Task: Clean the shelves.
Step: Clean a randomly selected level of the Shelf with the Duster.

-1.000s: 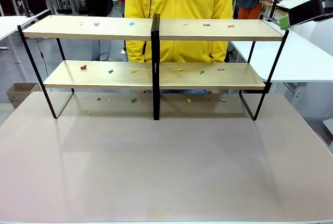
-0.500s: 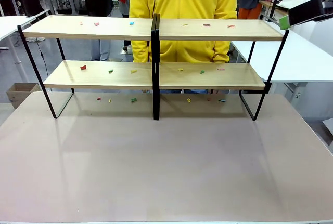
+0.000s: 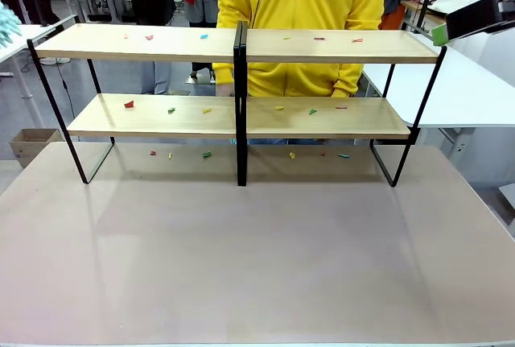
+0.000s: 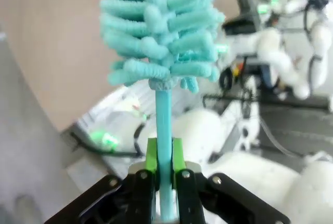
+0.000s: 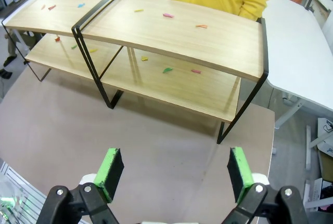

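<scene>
- Front view: coloured scraps (image 3: 203,37) litter both tiers of the shelves (image 3: 105,41).
- Left fingers (image 4: 151,156) clamp a turquoise duster (image 4: 158,21); right fingers (image 5: 110,167) spread wide, empty, above the counter (image 5: 78,130).

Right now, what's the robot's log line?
left hand: shut on teal duster | right hand: open | shelves: colored scraps on both tiers

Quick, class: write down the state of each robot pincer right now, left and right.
Left pincer: closed on the thin handle of the teal duster.
Right pincer: open, holding nothing.
</scene>
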Robot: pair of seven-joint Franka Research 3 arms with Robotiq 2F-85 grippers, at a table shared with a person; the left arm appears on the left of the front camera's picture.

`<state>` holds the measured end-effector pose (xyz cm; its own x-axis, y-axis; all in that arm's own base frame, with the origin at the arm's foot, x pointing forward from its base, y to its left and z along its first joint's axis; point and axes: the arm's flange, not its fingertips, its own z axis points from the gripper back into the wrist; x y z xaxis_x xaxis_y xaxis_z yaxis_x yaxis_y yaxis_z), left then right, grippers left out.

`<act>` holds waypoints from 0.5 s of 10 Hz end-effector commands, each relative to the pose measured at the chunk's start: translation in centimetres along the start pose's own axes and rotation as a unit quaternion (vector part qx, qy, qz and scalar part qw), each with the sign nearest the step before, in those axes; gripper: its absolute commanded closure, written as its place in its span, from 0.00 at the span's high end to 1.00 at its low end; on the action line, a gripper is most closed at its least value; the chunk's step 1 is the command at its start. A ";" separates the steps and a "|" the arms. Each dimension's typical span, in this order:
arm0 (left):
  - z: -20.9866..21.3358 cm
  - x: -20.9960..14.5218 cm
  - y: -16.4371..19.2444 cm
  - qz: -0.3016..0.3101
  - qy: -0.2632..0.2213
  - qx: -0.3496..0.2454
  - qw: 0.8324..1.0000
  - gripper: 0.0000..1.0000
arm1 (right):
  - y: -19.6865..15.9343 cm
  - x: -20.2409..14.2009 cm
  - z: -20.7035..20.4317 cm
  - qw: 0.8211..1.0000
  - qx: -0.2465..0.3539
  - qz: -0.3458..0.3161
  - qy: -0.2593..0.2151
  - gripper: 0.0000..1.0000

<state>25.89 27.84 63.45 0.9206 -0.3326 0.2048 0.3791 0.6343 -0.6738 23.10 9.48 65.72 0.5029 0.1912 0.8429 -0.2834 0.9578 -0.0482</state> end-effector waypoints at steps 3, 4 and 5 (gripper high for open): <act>-7.5 1.4 -1.6 -0.094 0.250 0.041 0.963 0.12 | 0.0 0.0 0.0 1.000 0.001 -0.001 0.000 1.00; -11.2 3.0 -3.2 -0.109 0.282 0.026 0.953 0.12 | 0.0 0.0 0.0 1.000 0.001 -0.001 0.000 1.00; -15.6 4.6 -4.6 -0.110 0.301 0.028 0.947 0.12 | 0.0 0.0 0.0 1.000 0.001 -0.001 0.000 1.00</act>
<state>27.44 16.10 58.19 0.6314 -0.7672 -0.1125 0.5549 0.5484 -0.6256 23.09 9.50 65.73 0.5025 0.1917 0.8431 -0.2836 0.9577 -0.0487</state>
